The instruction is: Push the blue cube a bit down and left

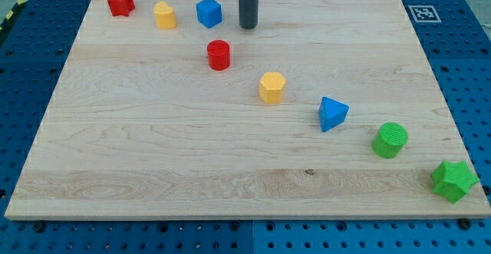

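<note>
The green star block (453, 180) lies nearest the camera, at the view's bottom right corner of the wooden counter (153, 162). Up and left of it runs a diagonal line: a green cylinder (390, 140), a blue triangular block (332, 113), a yellow hexagonal block (271, 87) and a red cylinder (219, 55). Along the view's top edge sit a red star block (120, 1), a second yellow block (164, 14), its shape not clear, and the blue cube (209, 12), just right of that yellow one.

My tip (248, 27) stands on the counter just to the right of the blue cube, with a narrow gap between them. There is no gripper, only the dark rod. The red cylinder sits below the cube, slightly to its right; the yellow block is close on its left.

Counted: two red, two yellow, two blue, two green blocks.
</note>
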### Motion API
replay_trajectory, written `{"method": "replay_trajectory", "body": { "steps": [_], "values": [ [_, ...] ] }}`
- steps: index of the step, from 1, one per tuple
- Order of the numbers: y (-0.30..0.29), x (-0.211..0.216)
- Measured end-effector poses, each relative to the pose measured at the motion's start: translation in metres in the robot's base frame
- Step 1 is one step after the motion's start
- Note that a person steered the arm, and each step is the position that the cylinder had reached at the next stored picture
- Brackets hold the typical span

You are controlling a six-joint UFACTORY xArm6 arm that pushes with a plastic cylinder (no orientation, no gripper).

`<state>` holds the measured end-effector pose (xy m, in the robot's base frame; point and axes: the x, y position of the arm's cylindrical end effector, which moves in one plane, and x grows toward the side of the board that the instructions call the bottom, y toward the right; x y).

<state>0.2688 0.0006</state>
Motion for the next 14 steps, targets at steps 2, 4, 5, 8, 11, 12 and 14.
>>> {"method": "replay_trajectory", "body": {
  "steps": [2,4,5,8,11,12,14],
  "values": [
    [-0.038,-0.048],
    [-0.069,-0.042],
    [-0.069,-0.029],
    [-0.071,-0.012],
    [-0.052,0.016],
    [-0.051,0.028],
    [-0.051,0.042]
  ]
}}
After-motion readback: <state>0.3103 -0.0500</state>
